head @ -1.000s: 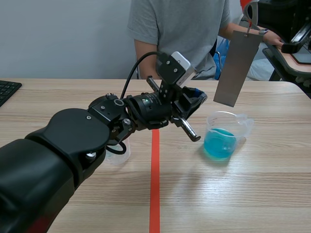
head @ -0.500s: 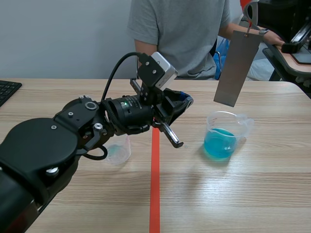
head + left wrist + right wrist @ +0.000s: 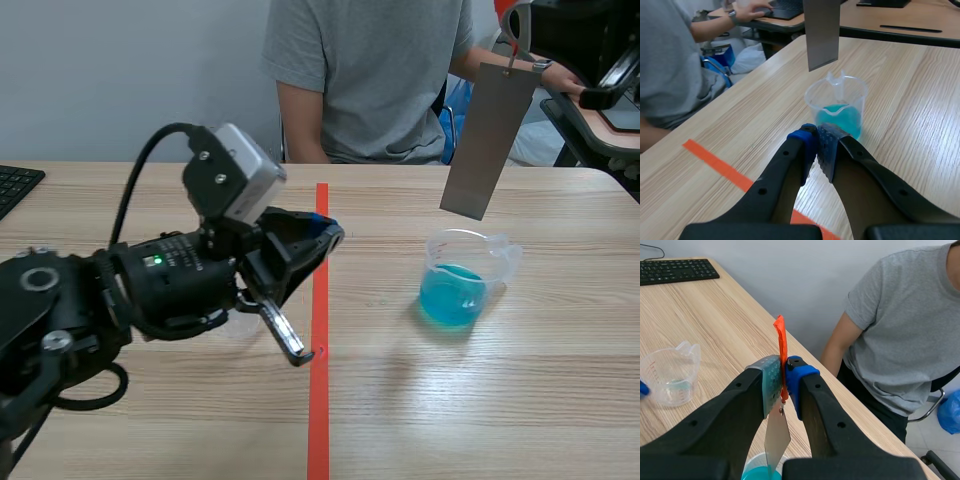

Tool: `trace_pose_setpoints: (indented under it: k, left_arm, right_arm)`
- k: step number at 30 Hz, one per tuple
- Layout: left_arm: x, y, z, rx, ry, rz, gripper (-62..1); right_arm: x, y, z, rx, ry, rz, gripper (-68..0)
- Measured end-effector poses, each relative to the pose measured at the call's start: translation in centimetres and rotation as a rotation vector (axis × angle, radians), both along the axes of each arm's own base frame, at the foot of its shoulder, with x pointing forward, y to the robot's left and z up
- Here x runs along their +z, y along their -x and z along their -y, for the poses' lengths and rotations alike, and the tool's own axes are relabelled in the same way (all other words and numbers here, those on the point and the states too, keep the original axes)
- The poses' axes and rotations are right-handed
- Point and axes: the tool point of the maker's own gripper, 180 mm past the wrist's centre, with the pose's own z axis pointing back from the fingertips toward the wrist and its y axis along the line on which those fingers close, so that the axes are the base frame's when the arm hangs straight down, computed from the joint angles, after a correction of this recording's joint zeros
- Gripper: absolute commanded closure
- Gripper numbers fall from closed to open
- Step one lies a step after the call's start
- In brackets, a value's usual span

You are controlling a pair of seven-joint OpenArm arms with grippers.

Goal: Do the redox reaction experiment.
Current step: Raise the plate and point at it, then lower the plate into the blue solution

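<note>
Matte grey metal plate (image 3: 487,140) hung above the clear plastic beaker of blue liquid (image 3: 462,280), its lower edge apart from the rim.
The right pincer (image 3: 783,375) was clenched on an orange-red tab (image 3: 781,335) from which the flat plate dangled; in the scene view that arm was mostly cut off. The left pincer (image 3: 818,143) was clenched on nothing, its dotted pads touching, above the orange tape line (image 3: 319,400) and well apart from the beaker, with bare wood-grain worktop (image 3: 500,400) between them. A second clear spouted cup (image 3: 670,375) was hidden behind the left arm in the scene view, its contents faint. A black keyboard (image 3: 15,185) lay cut off at the worktop's corner.
</note>
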Motion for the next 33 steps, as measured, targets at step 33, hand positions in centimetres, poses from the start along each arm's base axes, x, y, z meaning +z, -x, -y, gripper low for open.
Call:
trace_pose_setpoints:
  k: [33]
  left_arm:
    - [7.0,13.7,-4.3,-0.061,-0.074,-0.071,-3.4]
  right_arm:
    - [0.0,0.0,0.0,0.000,0.000,0.000,-1.1]
